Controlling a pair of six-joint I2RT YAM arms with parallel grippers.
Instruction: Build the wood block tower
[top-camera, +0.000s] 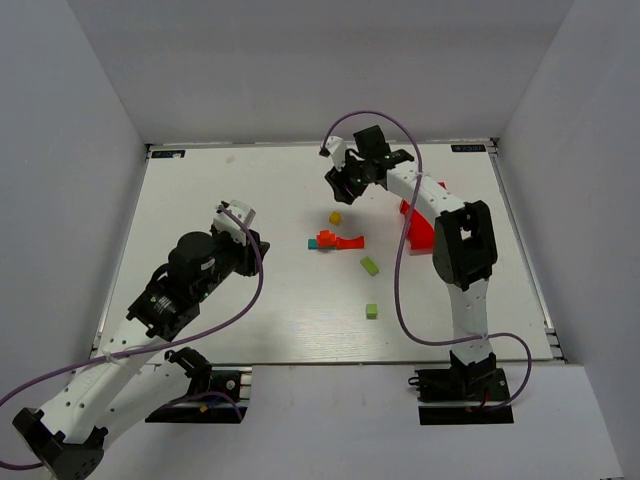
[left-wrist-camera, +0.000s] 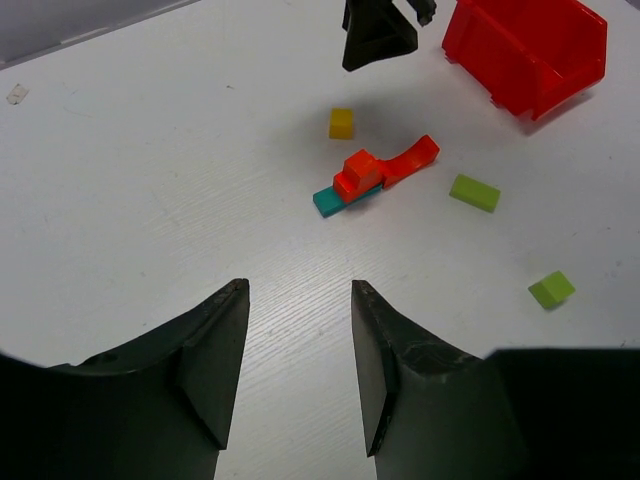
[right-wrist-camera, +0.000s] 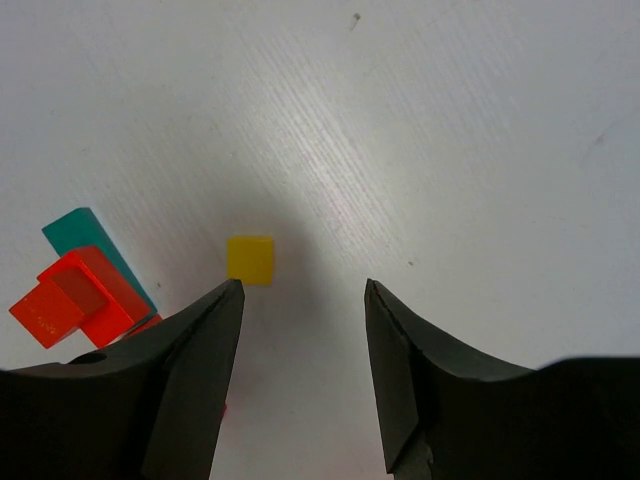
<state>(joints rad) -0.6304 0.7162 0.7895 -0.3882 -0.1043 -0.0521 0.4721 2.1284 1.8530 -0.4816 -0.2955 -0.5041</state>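
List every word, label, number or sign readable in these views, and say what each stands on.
Nothing can be read.
Far left corner of the white table, small dark sticker: too small to read.
Far right corner, another small dark sticker: too small to read.
The painted wood blocks and red plastic bin: no readable lettering.

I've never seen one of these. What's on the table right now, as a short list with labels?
Stack: orange block on teal bar, red piece against it
Loose: yellow cube, long green block, green cube
Container: red bin, right side
Left gripper: open, empty
Right gripper: open, empty, near yellow cube
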